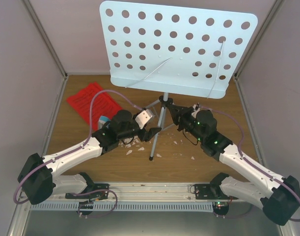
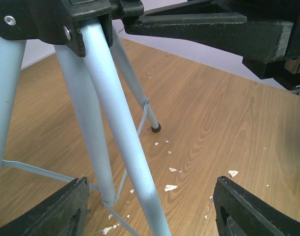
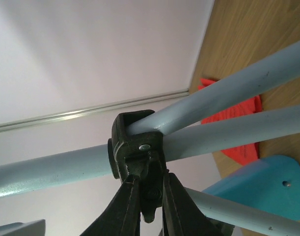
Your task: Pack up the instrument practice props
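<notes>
The pale-blue music stand stands mid-table, its hole-punched plate (image 1: 177, 46) high over its tripod legs (image 1: 157, 132). My right gripper (image 1: 171, 109) is shut on the black tab of the stand's leg hub (image 3: 137, 147); the wrist view shows both fingers (image 3: 122, 206) pinching the tab. My left gripper (image 1: 153, 131) is open beside the tripod. One leg (image 2: 122, 147) runs between its fingers (image 2: 54, 211) without touching them. Red sheet-music pages (image 1: 92, 104) lie at the back left. A small blue box (image 1: 104, 119) sits just behind my left arm.
Small white scraps (image 1: 135, 146) are scattered on the wooden table (image 1: 199, 167) round the tripod feet. Grey walls close in the left, right and back sides. The stand's plate overhangs the rear half of the table.
</notes>
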Available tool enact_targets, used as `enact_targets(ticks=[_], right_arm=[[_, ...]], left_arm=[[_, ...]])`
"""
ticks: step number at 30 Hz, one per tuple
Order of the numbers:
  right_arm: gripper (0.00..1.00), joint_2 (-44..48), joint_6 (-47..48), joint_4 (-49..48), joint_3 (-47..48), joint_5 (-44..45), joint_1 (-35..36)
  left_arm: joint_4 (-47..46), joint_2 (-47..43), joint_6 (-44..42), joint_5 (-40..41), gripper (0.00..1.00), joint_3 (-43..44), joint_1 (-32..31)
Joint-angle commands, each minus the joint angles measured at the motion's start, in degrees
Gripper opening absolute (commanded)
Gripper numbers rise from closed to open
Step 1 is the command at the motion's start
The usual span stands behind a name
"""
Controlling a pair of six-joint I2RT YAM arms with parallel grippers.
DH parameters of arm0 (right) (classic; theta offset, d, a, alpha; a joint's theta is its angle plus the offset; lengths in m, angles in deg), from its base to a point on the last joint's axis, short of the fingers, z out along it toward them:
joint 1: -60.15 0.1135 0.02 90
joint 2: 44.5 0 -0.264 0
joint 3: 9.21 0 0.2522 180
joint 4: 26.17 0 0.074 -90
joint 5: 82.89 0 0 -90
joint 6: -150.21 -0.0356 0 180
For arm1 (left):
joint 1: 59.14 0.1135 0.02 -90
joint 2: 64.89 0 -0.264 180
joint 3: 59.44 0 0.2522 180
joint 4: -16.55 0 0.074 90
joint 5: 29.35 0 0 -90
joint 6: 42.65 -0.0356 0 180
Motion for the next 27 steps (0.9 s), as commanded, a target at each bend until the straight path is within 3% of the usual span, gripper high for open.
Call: enact_targets(ticks=[1,14,27], right_arm=[[0.01,0.85,13.56,7.31,2.10,8.69,-0.27],[0.01,0.18,48.13,13.65,5.72,15.09,-0.14],[0.01,-2.39,66.67,14.14,4.46,14.03,0.59]], left_arm=[[-1.59,-0.75,-0.48,0.48,0.70,1.81,-0.56],[-1.34,-0.87,-0.55,0.64,0.70,1.74,-0.82],[-1.33,-0.97,-0.81,1.06,0.70,1.75,-1.08]])
